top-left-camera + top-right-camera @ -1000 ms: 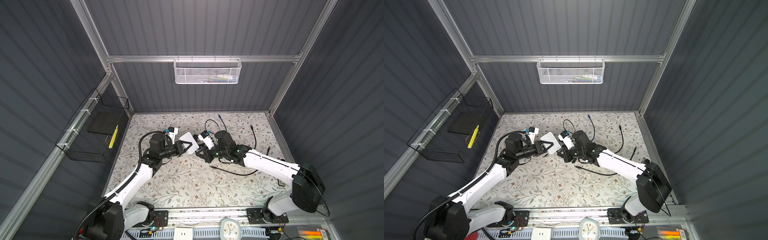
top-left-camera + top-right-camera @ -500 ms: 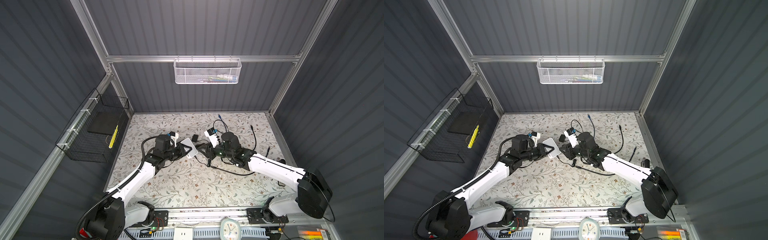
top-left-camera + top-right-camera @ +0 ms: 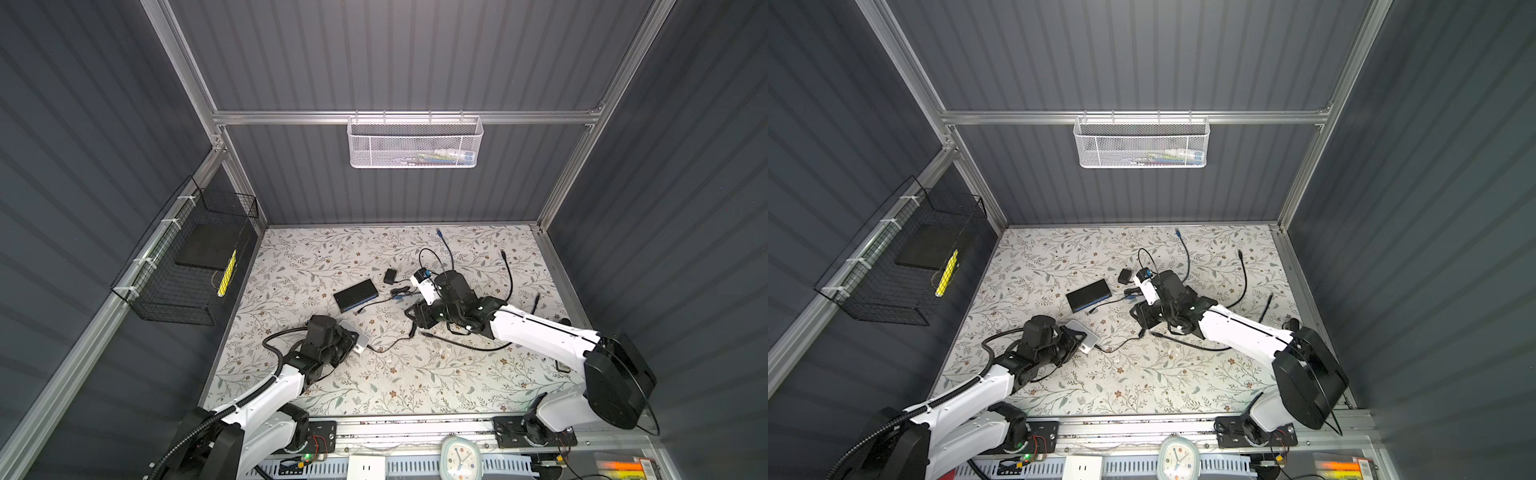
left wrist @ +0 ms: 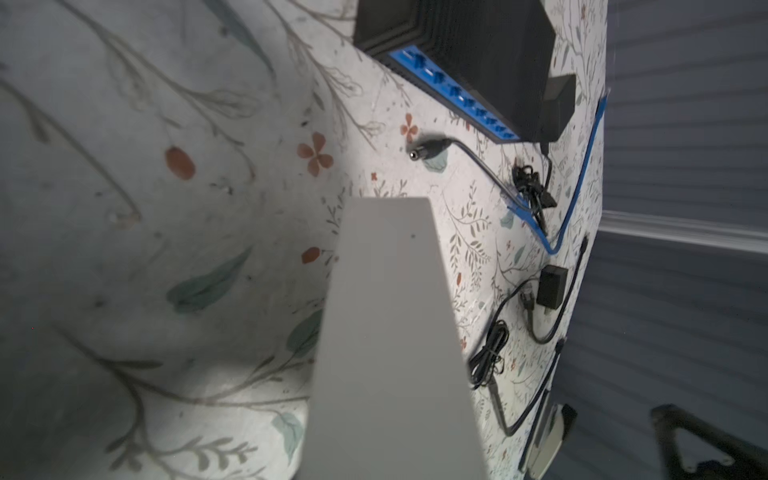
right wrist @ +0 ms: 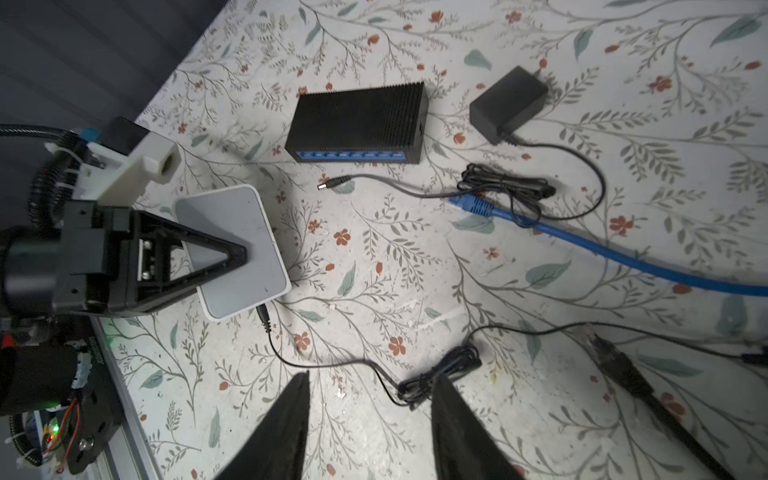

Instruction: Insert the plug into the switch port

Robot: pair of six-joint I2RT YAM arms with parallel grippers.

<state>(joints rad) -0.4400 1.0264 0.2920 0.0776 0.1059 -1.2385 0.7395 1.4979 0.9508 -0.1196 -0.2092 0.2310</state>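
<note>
Flower-patterned desk (image 3: 415,374) inside grey ribbed walls (image 3: 374,62), left hand (image 5: 239,255) clamped on flat white box (image 5: 232,216), black plug (image 5: 263,312) at its right edge, pointing left, cable (image 5: 332,363) trailing right, right hand (image 5: 368,378) open

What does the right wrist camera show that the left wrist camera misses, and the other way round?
Only the right wrist view: the left fingers clamped on the white box, and a thin black plug meeting its edge. Only the left wrist view: a second small black block lying among the far cables. Both: the white box, the black box with blue ports, a loose barrel plug and the blue cable.
</note>
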